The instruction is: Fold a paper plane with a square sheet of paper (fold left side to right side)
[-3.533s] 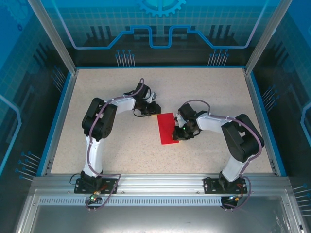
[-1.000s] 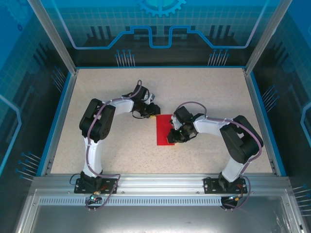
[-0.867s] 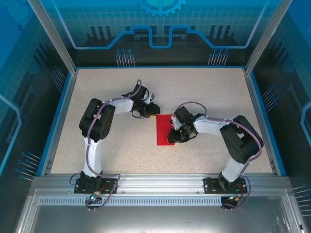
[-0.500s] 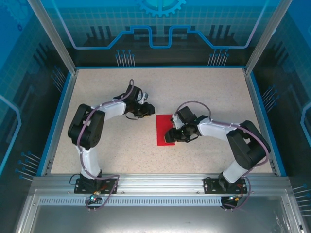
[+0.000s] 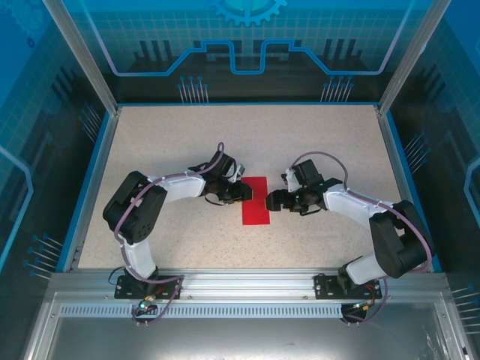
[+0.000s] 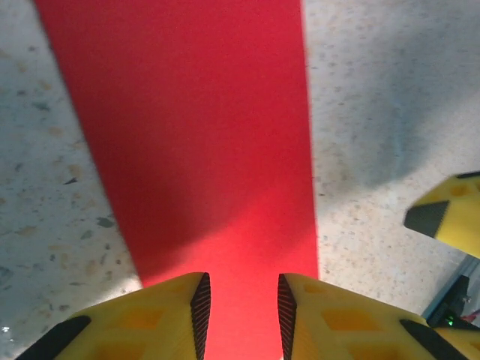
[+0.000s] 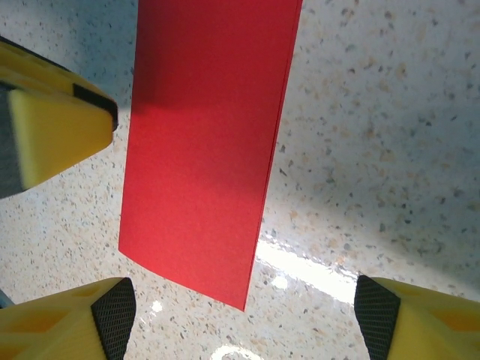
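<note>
Left gripper (image 6: 241,300), barely parted, is moving just above the halved sheet (image 7: 210,135) (right gripper (image 7: 244,304) gaping empty); corner-folding needs regrasping.

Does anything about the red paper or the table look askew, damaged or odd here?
Nothing stands out. The square sheet of paper lies flat on the table, folded into a narrow strip, its layered edges closely aligned in the right wrist view, with no visible tears.
</note>
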### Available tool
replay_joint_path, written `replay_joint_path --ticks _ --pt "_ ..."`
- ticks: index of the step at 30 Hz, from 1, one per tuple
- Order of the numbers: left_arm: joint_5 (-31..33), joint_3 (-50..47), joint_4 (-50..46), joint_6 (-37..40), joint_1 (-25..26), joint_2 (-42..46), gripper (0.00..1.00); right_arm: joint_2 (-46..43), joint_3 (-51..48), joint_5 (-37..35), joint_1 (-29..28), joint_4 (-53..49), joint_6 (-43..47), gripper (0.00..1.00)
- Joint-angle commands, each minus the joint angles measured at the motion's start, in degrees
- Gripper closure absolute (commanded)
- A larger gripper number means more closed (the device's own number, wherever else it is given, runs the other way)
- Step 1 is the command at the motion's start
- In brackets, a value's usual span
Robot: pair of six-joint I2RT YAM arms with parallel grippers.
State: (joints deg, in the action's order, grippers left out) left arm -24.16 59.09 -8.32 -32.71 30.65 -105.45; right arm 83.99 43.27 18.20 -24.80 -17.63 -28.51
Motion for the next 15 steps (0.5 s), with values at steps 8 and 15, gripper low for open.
replay_joint_path --ticks 8,15 --pt "1.4 -0.79 -0.17 -1.31 0.76 -2.78 0.67 1.3 0.76 3.77 1.15 -2.52 0.03 0.19" --pt "2.28 -2.65 -0.39 -1.35 0.83 -2.17 0.68 4.82 3.51 7.97 1.4 -3.21 -1.09 0.3"
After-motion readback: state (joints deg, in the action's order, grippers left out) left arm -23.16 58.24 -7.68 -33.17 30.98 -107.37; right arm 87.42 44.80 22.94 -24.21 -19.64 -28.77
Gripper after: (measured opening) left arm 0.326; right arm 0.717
